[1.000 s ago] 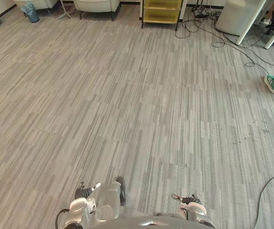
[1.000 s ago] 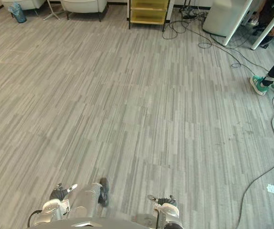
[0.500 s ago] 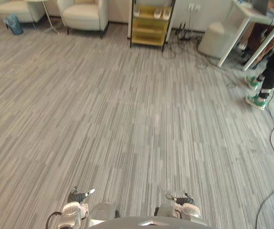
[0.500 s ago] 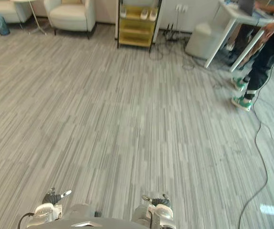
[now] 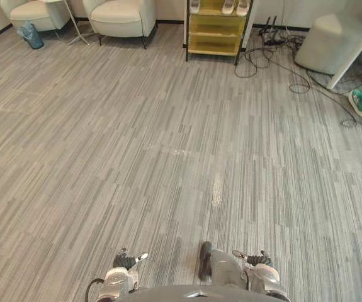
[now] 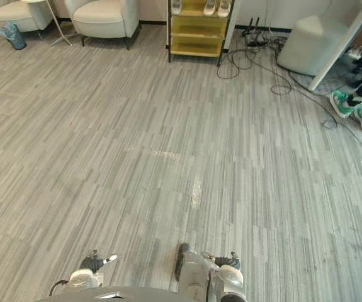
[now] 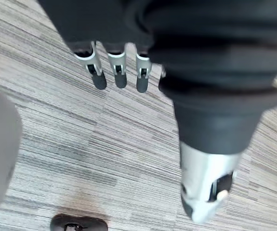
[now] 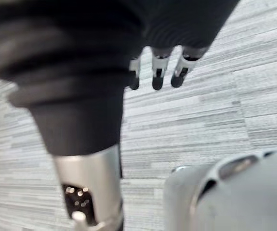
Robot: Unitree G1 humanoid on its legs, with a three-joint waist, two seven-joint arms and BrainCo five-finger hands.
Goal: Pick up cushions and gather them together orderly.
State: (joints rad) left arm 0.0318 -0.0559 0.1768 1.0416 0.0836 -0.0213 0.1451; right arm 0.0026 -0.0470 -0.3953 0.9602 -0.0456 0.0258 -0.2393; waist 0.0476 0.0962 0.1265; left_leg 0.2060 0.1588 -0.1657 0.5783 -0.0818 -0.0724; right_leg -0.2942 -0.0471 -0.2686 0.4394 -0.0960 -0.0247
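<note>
I see no cushion lying on the grey striped carpet [image 5: 168, 145]. My left hand [image 5: 125, 260] hangs low at the bottom of the eye views, left of centre. In its wrist view the fingers [image 7: 116, 67] are straight over bare carpet and hold nothing. My right hand [image 5: 254, 258] hangs low at the bottom, right of centre. Its fingers [image 8: 158, 72] are also straight and empty above the carpet.
Two cream armchairs [image 5: 123, 12] [image 5: 33, 9] stand at the far left with a blue bag [image 5: 31, 34] beside them. A yellow shelf [image 5: 216, 25] with shoes stands at the far middle. Cables [image 5: 275, 56], a white stool [image 5: 332, 41] and a person's green shoes [image 5: 361, 100] are at the far right.
The camera has swung, so the whole room has shifted in the views. Both hands stay low and empty at the bottom edge.
</note>
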